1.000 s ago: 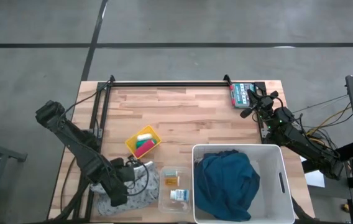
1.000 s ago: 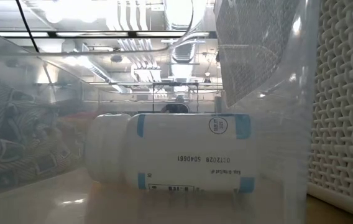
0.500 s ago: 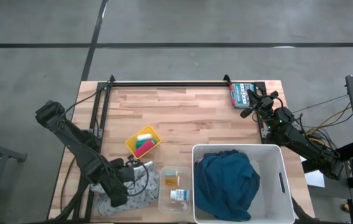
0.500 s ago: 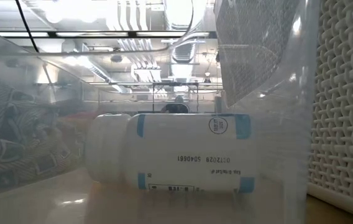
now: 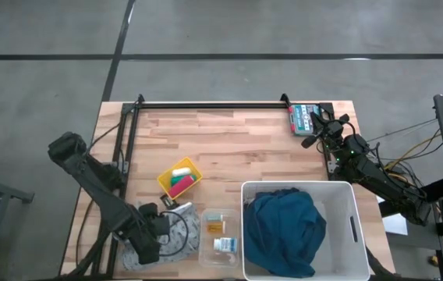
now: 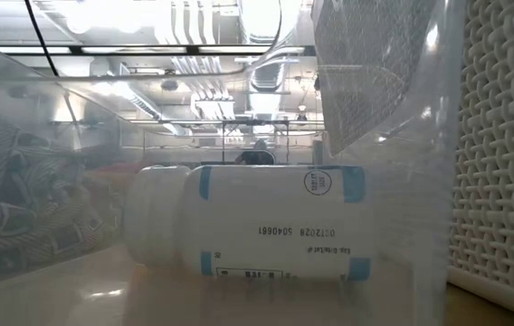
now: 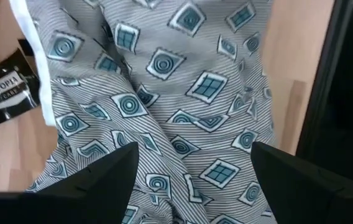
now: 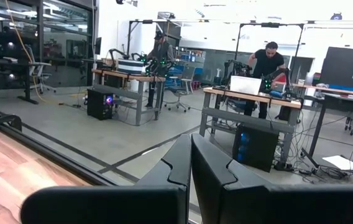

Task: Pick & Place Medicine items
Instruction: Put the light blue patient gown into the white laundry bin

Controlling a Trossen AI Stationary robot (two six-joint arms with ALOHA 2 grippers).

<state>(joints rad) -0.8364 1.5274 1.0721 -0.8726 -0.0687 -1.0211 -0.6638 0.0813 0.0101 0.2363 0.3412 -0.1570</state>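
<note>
Behind clear tray (image 5: 206, 251) wall: white bottle (image 6: 248, 226), label partly blurred.

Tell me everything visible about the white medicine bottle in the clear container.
The white medicine bottle lies on its side in the clear plastic container, near the table's front edge beside the white basket. It looks plastic, with a white cap, blue label bands and printed text that reads upside down. No end effector touches it.

Left arm (image 5: 97, 187) shifted slightly toward near table edge; left tool (image 5: 150, 243) slightly lower.
</note>
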